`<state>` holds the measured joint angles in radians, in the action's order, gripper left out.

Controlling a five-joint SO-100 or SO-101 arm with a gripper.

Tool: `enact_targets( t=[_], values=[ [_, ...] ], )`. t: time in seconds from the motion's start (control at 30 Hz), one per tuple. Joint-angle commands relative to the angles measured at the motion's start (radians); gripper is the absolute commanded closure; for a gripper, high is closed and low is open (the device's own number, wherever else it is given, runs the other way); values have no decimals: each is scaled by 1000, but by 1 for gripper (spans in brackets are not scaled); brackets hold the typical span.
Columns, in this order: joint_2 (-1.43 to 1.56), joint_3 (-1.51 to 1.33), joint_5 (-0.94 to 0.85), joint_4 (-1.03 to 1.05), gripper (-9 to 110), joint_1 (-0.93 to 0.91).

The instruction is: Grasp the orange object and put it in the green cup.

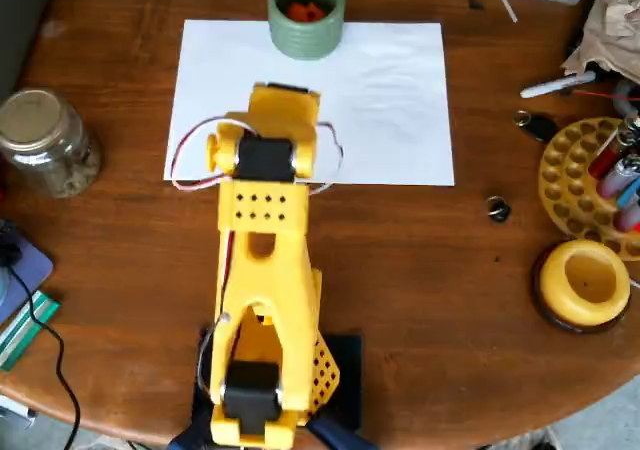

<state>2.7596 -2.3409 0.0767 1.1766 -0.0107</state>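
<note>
Yellow plastic links of the robot arm (262, 270) fill the middle of the overhead view and cover the gripper, so whether its jaws are wide or narrow cannot be told. Beneath the arm's far end lies a white sheet of paper (390, 100) on the round brown wooden table (430, 290). At the sheet's far edge stands the squat sage-green ridged cup (306, 32), and the small bright orange lumpy piece (304, 10) sits inside it. A glass jar (45, 140) stands well apart at the left.
</note>
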Motion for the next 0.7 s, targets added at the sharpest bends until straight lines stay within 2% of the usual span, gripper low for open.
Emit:
enact_targets(
  t=[0.0,0.17,0.67],
  values=[
    [201,-118,-34,35,102,0],
    [499,-354,-69,75,102,0],
    [499,-704,-192,-32,102,-5]
  ],
)
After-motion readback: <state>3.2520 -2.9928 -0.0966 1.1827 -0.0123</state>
